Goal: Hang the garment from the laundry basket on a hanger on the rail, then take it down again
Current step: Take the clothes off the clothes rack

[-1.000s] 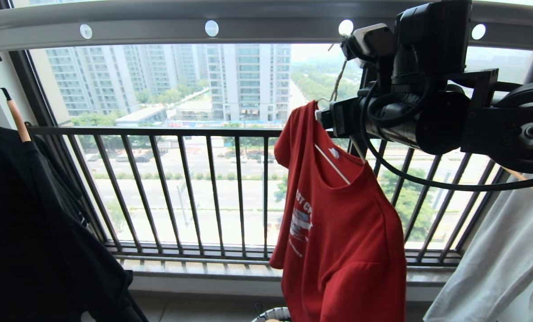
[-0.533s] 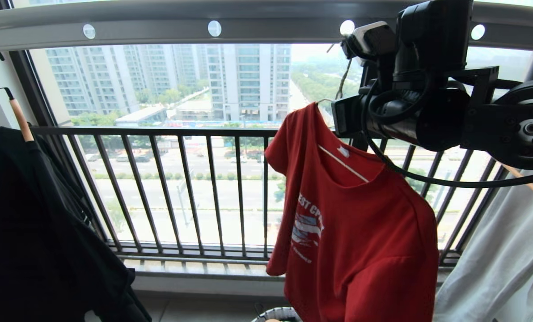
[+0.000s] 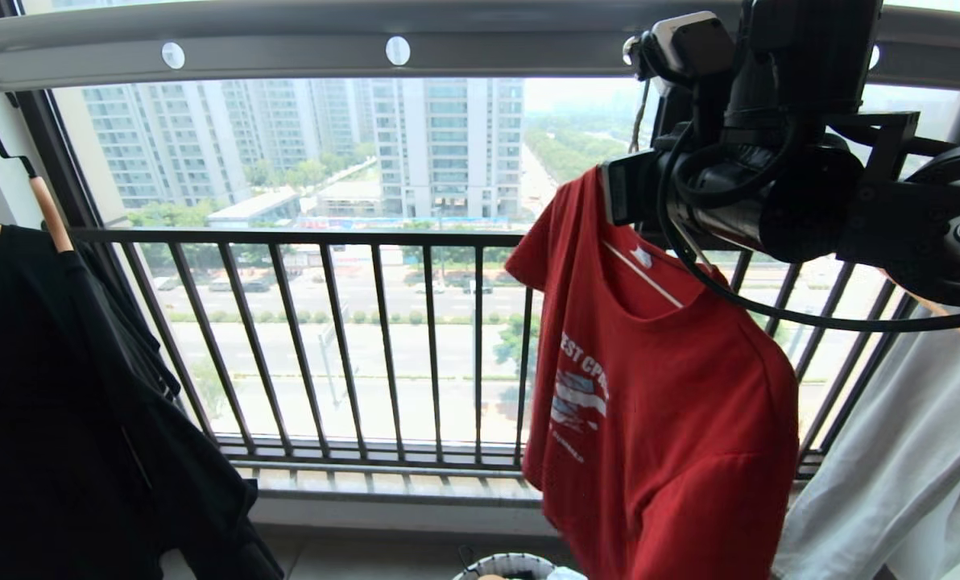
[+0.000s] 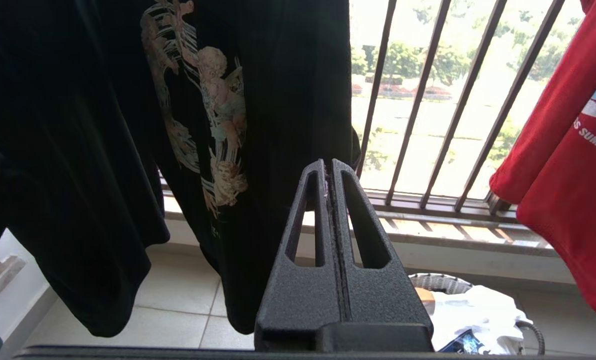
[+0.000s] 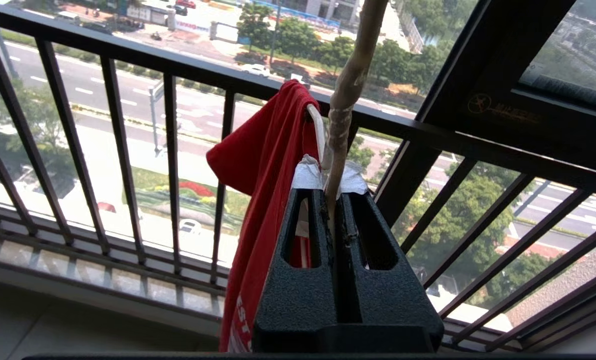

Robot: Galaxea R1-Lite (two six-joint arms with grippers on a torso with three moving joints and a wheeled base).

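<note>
On the far left of the head view a black shirt (image 3: pixel 61 403) hangs from a wooden hanger (image 3: pixel 49 217); the left gripper (image 4: pixel 328 172), seen only in its wrist view, idles low in front of it with its jaws pressed together on nothing. Further right, the grey rail (image 3: pixel 287 44) runs across the top. Under its right part the red T-shirt (image 3: pixel 673 419) hangs on the thin cream hanger (image 3: pixel 645 274), above the laundry basket (image 3: pixel 508 566) on the floor. Compared with a second ago, the right gripper (image 5: pixel 334 200), then wide open beside the hanger's neck, has snapped shut on that neck just above the collar, and the shirt has swung a little rightward. The hanger's hook still reaches up toward the rail. Judging by this, hanging is done and the take-down begins: next comes lifting the hook clear. A pale grey garment (image 3: pixel 915 467) hangs at the far right.
</note>
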